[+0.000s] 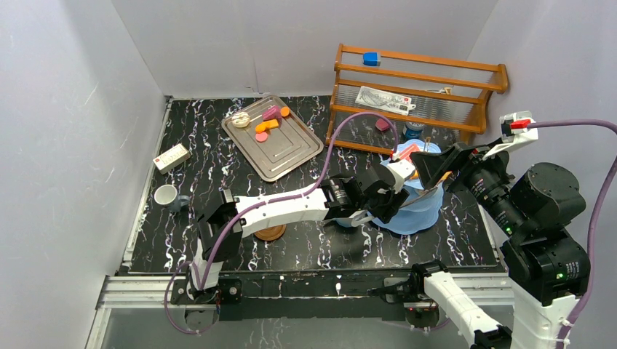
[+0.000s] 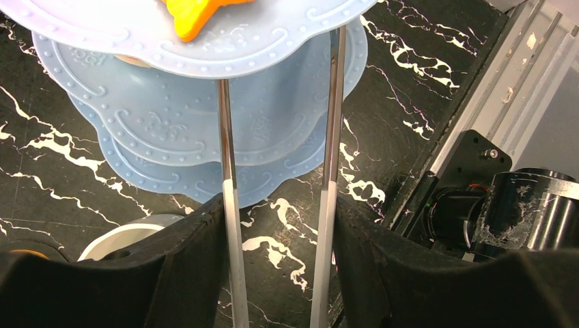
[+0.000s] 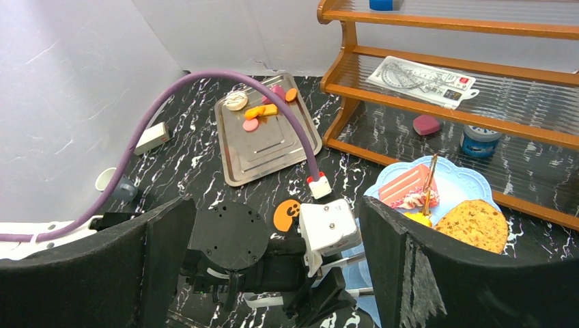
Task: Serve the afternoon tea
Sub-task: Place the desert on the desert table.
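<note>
Toy pastries (image 1: 265, 125) in the overhead view lie on the silver tray (image 1: 287, 154), well off to the left of both grippers. More rest on top of the light-blue stand (image 1: 426, 212). The left gripper (image 1: 380, 207) sits just beside the stand's left edge, and the right gripper (image 1: 436, 169) hangs tilted above the stand. A brown saucer (image 1: 270, 233) lies well back along the left arm, below its forearm. A white mug (image 1: 165, 194) stands farther back, near the wall.

From the left wrist, the fingers (image 2: 184, 273) pinch the metal tongs (image 2: 226, 137) from outside. The two tong arms stand apart and run forward to the stand, their tips hidden by the uppermost tier's rim. An orange pastry (image 2: 198, 17) lies on that tier, just past the tongs. A pale mug (image 2: 130, 236) shows just beside the left-hand finger.

From the right wrist, the fingers (image 3: 160, 260) are spread wide with nothing between them, above the left arm's wrist. Ahead and to the right, a pink cake slice (image 3: 404, 186) and a cookie (image 3: 474, 224) rest on the stand's top tier. The tray lies farther ahead.
</note>
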`<move>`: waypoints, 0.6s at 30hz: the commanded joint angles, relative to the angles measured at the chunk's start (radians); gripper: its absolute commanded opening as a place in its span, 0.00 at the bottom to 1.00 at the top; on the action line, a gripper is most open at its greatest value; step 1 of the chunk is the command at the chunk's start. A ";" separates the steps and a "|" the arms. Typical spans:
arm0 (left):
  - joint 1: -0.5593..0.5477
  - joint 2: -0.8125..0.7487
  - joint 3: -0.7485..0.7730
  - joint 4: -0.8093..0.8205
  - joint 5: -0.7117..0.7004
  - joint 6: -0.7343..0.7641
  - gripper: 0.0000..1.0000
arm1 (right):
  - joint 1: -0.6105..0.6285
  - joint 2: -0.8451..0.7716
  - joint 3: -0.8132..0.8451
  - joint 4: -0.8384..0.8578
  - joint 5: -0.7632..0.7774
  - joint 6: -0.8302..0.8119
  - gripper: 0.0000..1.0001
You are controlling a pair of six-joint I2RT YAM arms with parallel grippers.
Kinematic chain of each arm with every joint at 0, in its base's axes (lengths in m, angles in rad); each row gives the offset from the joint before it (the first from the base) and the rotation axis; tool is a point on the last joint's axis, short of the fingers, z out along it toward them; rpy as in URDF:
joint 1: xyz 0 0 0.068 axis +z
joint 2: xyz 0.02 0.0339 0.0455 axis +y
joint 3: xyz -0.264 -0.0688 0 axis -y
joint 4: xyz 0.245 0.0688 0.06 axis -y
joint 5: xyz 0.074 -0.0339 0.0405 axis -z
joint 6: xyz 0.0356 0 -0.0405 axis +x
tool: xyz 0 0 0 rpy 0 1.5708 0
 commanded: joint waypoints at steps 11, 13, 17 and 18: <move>-0.012 -0.161 -0.056 0.008 0.040 -0.010 0.50 | 0.000 -0.003 0.033 0.051 -0.012 0.009 0.99; -0.012 -0.172 -0.070 0.009 0.050 -0.013 0.50 | 0.000 -0.002 0.036 0.049 -0.009 0.009 0.99; -0.012 -0.181 -0.091 0.020 0.049 -0.012 0.50 | 0.000 0.001 0.042 0.050 -0.008 0.014 0.99; -0.012 -0.179 -0.091 0.020 0.049 -0.012 0.50 | 0.000 0.001 0.045 0.049 -0.009 0.014 0.99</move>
